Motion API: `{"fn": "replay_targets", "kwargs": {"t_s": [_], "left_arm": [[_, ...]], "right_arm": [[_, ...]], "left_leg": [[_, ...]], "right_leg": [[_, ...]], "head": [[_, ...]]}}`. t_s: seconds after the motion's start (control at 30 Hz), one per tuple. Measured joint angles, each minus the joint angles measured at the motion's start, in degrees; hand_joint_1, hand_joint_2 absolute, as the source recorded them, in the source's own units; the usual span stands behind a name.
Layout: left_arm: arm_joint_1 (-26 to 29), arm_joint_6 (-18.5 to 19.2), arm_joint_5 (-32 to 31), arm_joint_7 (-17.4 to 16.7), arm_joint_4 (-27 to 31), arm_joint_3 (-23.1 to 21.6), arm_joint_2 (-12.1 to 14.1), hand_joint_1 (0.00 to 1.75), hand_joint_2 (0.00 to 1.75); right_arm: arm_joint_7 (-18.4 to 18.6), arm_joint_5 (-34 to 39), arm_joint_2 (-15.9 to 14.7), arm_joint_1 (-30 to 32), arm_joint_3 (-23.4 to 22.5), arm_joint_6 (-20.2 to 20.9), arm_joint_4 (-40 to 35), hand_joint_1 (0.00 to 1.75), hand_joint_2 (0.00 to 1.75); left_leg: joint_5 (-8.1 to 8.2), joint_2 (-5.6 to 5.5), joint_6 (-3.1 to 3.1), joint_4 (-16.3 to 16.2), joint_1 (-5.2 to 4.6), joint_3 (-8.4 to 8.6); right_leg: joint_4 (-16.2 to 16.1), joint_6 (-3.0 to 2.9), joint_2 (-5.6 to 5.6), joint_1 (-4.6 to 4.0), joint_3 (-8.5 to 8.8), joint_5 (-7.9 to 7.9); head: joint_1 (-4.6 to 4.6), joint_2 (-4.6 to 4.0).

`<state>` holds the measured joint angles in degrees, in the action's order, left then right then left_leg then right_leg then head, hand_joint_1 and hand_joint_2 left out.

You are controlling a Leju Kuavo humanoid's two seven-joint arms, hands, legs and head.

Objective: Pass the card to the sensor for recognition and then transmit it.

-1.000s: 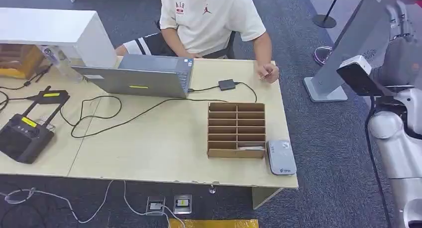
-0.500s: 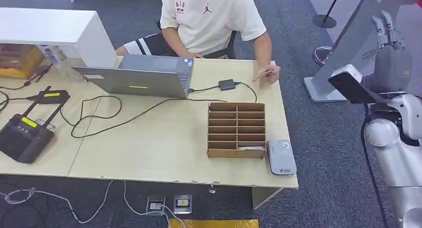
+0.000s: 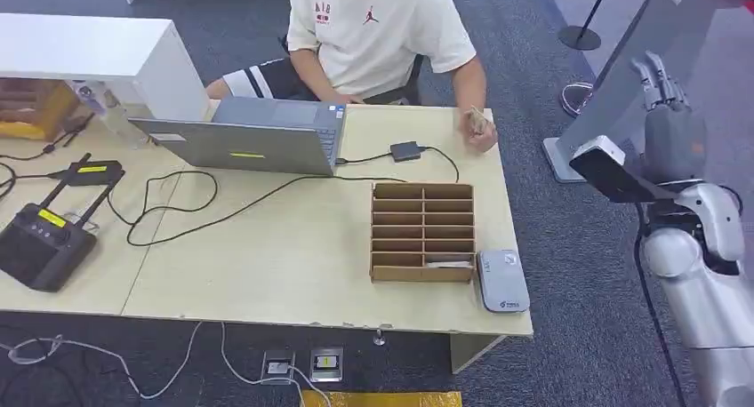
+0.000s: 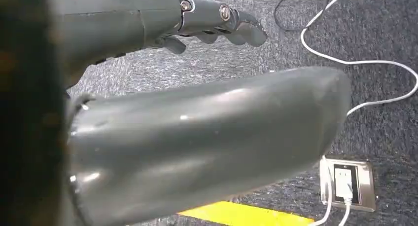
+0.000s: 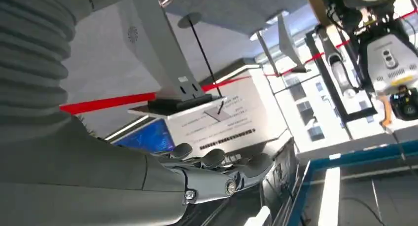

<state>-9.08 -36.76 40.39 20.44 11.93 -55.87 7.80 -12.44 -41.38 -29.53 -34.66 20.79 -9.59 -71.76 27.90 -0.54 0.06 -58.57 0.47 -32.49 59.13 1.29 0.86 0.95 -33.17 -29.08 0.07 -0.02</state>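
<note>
- We see our right hand (image 3: pixel 662 105) raised off the right end of the table (image 3: pixel 293 265), over the carpet, fingers (image 3: pixel 653 72) pointing up, stretched out side by side and holding nothing.
- In the right wrist view the same hand (image 5: pixel 207 179) has its fingers (image 5: pixel 246 169) extended, a little apart at the tips, with nothing in them.
- Our left hand (image 4: pixel 197 23) hangs above the carpet; its fingers (image 4: pixel 241 31) are slightly curled, loosely apart, and grip nothing.
- A person (image 3: pixel 373 29) in a white shirt sits at the far side of the table, and the person's hand (image 3: pixel 480 131) rests on the far right corner.
- That hand seems to hold a thin pale thing, likely the card (image 3: pixel 474 116); it is too small for us to be sure.
- A cardboard rack (image 3: pixel 422 232) with rows of slots lies on the right part of the table; its nearest slot holds something flat and pale.
- The grey sensor (image 3: pixel 502 281) lies flat just beside the rack's near right corner, at the table's edge.
- A laptop (image 3: pixel 258 139) stands open before the person, with a black cable (image 3: pixel 249 203) running across the table to a small adapter (image 3: pixel 405 151).
- A black controller (image 3: pixel 40 243) lies at the left end.
- Floor sockets (image 3: pixel 302 364) sit below the near edge.
</note>
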Motion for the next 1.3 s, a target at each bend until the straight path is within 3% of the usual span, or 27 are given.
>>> {"fn": "replay_targets", "kwargs": {"t_s": [0.53,1.3], "left_arm": [[-0.08,-0.02,-0.37,0.02,0.00,-0.39,0.00,0.00,0.00],[-0.77,-0.09,-0.70,0.02,0.00,-1.53,-0.11,0.00,0.00]], "right_arm": [[0.92,-2.10,0.39,2.54,2.42,3.71,-0.44,0.00,1.75],[-1.46,-3.98,4.06,-1.24,6.86,1.27,5.88,0.00,1.75]], "left_leg": [[0.00,0.00,0.00,0.00,0.00,-0.01],[0.00,-0.01,0.00,0.01,0.00,-0.03]], "right_leg": [[0.00,0.00,0.00,0.00,0.00,0.00],[0.01,0.00,0.01,0.00,0.00,0.00]], "head": [[0.02,0.00],[0.02,0.00]]}}
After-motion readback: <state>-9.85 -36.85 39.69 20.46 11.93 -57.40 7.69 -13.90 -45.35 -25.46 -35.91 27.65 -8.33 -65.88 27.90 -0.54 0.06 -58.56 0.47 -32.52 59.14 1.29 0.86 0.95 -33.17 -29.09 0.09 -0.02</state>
